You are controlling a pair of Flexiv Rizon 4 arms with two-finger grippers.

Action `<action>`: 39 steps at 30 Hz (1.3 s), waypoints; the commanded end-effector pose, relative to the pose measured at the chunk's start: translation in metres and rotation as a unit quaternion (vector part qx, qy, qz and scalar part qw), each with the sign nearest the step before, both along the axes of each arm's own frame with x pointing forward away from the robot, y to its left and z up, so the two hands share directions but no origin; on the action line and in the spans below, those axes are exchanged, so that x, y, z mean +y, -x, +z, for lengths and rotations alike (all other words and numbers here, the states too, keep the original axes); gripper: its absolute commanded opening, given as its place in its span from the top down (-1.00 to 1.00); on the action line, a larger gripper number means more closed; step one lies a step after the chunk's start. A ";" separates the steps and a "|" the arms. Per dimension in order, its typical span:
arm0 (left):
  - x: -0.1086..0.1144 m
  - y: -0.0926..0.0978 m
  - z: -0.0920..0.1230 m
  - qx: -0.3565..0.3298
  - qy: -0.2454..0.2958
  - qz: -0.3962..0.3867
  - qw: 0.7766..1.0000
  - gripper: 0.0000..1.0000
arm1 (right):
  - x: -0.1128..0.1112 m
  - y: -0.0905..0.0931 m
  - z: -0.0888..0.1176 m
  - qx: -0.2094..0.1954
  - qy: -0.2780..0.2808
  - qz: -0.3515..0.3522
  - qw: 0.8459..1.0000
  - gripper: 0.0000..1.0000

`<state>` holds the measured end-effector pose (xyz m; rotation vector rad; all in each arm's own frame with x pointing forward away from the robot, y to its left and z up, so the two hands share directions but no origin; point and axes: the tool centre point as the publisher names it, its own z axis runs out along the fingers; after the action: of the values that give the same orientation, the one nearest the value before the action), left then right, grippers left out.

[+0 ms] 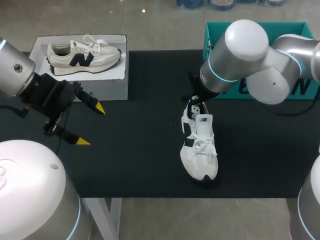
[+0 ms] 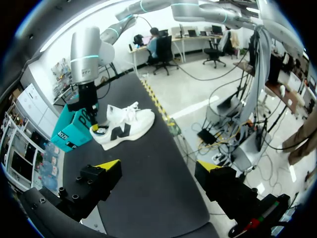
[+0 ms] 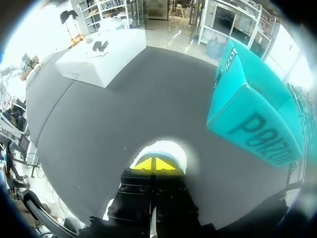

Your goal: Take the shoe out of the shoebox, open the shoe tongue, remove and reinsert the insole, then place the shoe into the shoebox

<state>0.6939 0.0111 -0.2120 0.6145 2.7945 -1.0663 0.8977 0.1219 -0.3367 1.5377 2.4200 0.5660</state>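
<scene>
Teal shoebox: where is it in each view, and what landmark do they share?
Head view: teal shoebox at the table's far edge, behind the right arm.
Left wrist view: far off, beside the white shoe.
Right wrist view: ahead of the right gripper, to one side.
Shared landmark: the white shoe.

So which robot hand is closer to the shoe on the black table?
Right. The right gripper is at the heel of the shoe. The left gripper hangs open far off to the side, near the white box.
</scene>
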 end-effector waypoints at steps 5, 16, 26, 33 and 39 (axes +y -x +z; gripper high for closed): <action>0.000 0.000 0.000 0.001 -0.001 0.000 1.000 -1.00 | 0.003 -0.012 0.005 -0.008 0.008 0.004 1.000 1.00; 0.000 0.000 0.000 0.001 -0.001 0.000 1.000 -1.00 | -0.003 -0.016 -0.007 -0.003 0.013 0.004 1.000 1.00; 0.000 0.000 0.000 0.001 -0.001 0.000 1.000 -1.00 | -0.013 0.000 -0.019 0.018 0.016 -0.004 1.000 1.00; 0.000 0.000 0.000 0.001 -0.001 0.000 1.000 -1.00 | -0.010 0.003 -0.005 0.006 0.017 0.001 1.000 1.00; 0.000 0.000 0.000 0.001 -0.001 0.000 1.000 -1.00 | 0.001 0.003 0.000 0.004 0.015 0.013 1.000 1.00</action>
<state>0.6939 0.0111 -0.2120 0.6145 2.7945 -1.0663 0.8956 0.1188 -0.3376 1.5018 2.4458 0.5335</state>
